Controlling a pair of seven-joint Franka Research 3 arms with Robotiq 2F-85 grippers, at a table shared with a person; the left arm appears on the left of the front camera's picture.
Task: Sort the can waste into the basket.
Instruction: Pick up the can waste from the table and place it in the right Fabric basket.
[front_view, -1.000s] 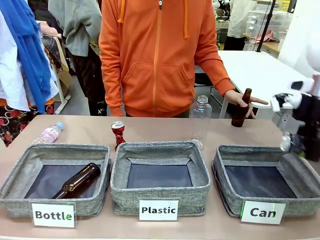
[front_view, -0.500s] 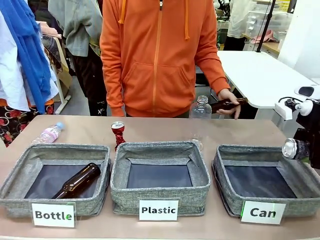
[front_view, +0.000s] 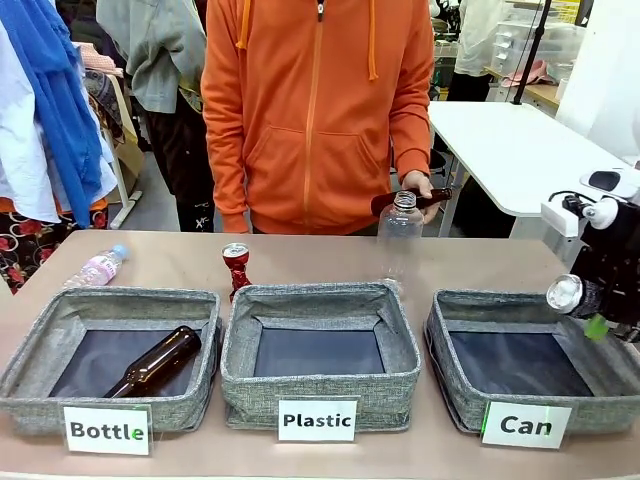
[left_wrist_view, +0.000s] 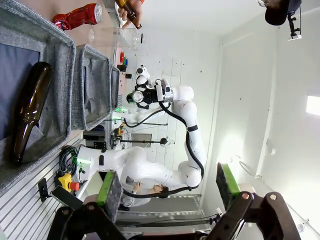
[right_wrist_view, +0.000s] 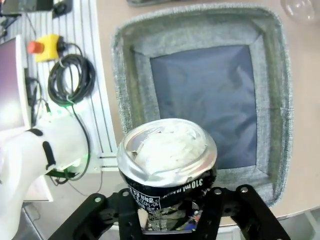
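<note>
My right gripper (front_view: 590, 305) hangs over the right rim of the grey basket (front_view: 500, 302) labelled "Can". A dark can (front_view: 565, 293) with a silver top lies between its jaws, pointing left. The jaws stand spread, and one green pad (front_view: 597, 327) shows clear of the can. From the right wrist, the can (right_wrist_view: 167, 147) sits above the near wall of the basket (right_wrist_view: 125, 75), whose dark floor is bare. A crushed red can (front_view: 236, 265) stands on the table behind the middle bin. My left gripper (left_wrist_view: 167, 187) is open and holds nothing, well off the table.
The "Plastic" bin (front_view: 320, 392) stands in the middle and the "Bottle" bin (front_view: 30, 375) on the left with a brown bottle (front_view: 155, 362) inside. A clear bottle (front_view: 400, 235) stands behind the middle bin, a small one (front_view: 100, 266) lies far left. The person's hand (front_view: 418, 183) holds a brown bottle (front_view: 440, 196).
The right gripper's jaws have spread and it has shifted a little left over the basket. The person picked the brown bottle off the table and carried it left.
</note>
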